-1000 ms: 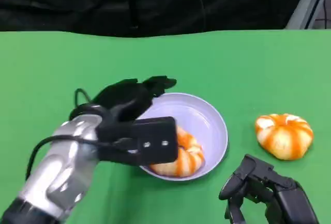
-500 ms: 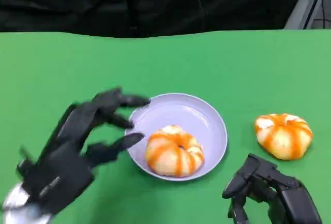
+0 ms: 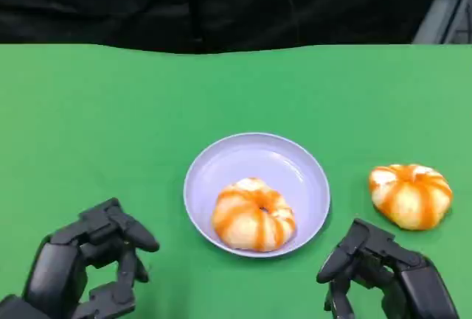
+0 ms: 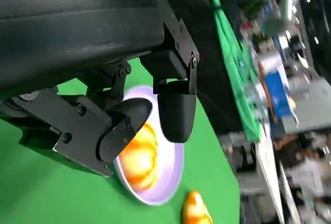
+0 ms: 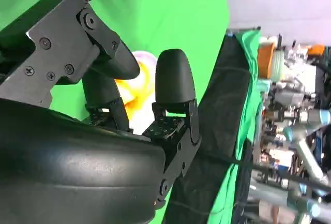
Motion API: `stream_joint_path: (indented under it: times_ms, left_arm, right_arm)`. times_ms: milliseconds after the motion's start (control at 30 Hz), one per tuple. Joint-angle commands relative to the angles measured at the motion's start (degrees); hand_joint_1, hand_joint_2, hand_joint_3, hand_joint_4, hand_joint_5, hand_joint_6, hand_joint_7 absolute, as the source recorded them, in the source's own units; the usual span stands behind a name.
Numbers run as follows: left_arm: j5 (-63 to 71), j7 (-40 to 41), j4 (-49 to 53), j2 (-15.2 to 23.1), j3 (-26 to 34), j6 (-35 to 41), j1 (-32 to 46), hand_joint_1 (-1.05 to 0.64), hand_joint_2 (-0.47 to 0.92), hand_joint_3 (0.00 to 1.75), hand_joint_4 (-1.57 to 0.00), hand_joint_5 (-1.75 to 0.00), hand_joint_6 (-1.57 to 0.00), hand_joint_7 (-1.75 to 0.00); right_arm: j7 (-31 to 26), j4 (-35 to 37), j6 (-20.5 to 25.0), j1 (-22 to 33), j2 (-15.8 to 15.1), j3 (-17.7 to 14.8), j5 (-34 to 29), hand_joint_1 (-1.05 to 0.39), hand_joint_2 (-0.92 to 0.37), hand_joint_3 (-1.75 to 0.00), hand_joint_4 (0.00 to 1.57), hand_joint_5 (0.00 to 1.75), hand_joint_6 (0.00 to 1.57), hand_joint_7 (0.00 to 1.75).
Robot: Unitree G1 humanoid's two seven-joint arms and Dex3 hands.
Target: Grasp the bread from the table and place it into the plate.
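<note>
1 bread roll (image 3: 253, 214) sits in the plate (image 3: 287, 158); another roll (image 3: 410, 194) lies right of it. Our left hand (image 3: 85, 267) and right hand (image 3: 380, 275) hold nothing, fingers curled. It looks soft and light, so we'd cup its sides.

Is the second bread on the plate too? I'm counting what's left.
No, the second bread lies on the green table, apart from the plate.

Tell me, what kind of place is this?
Probably a robotics lab or workshop: a green-covered table with a black backdrop, cluttered benches and equipment behind it, and bread set in a plate as a test.
</note>
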Motion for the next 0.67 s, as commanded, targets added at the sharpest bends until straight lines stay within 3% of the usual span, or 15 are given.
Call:
stream_joint_path:
  times_ms: [33, 667]
  left_arm:
    - [-2.0, -1.0, 1.7, -0.3, 0.0, -1.9, -0.5, -0.02, 0.39, 1.46, -0.84, -1.75, -0.79, -1.58]
    - [-3.9, -2.2, 3.2, -0.3, -0.1, -2.5, -0.4, -0.05, 0.34, 1.48, -0.87, -1.75, -0.81, -1.57]
  right_arm:
    - [0.1, -0.1, -0.9, 0.6, -0.9, -0.9, 0.4, 0.04, -0.31, -1.46, 0.66, 1.75, 0.63, 1.58]
    - [0.1, 0.0, -1.9, 1.1, -1.2, -1.2, -0.3, 0.05, -0.31, -1.47, 0.65, 1.75, 0.63, 1.57]
